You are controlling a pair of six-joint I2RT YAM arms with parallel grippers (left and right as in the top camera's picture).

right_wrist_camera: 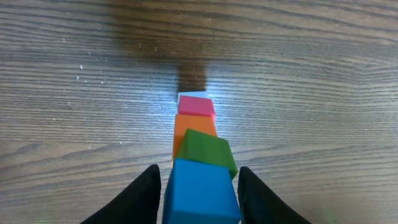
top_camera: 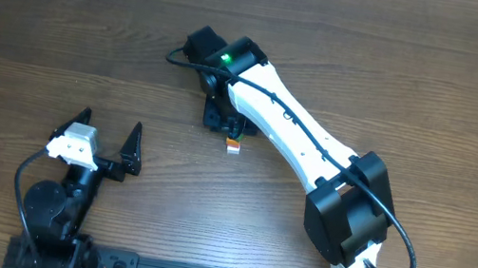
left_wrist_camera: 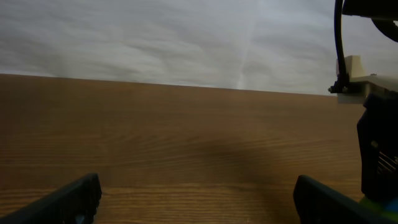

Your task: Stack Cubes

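Wood-grain table (top_camera: 46,17) under both arms. Near the table centre: stack (top_camera: 232,146) of five cubes, one per level. Order from the table up: white cube (right_wrist_camera: 193,95), pink cube (right_wrist_camera: 196,106), orange cube (right_wrist_camera: 193,132), green cube (right_wrist_camera: 208,151), blue cube (right_wrist_camera: 200,193). Green cube twisted out of line with the orange cube beneath it; remaining cubes roughly aligned.

Directly above the stack, pointing down: right gripper (right_wrist_camera: 199,169), pinching the blue cube, one finger against each of two opposite sides. Blue cube placed over the green cube; contact between the two not determinable from above. Reaching from its base at the lower right up to the table centre: right arm (top_camera: 296,138), with a green indicator (top_camera: 227,58) lit near the wrist.

High over the table beside its own base, well apart from the stack: left gripper (top_camera: 110,123), spread wide, nothing between the fingers. Ahead of it in the left wrist view: bare wood, then a pale wall (left_wrist_camera: 155,37) beyond the table edge, with part of the right arm at one side.
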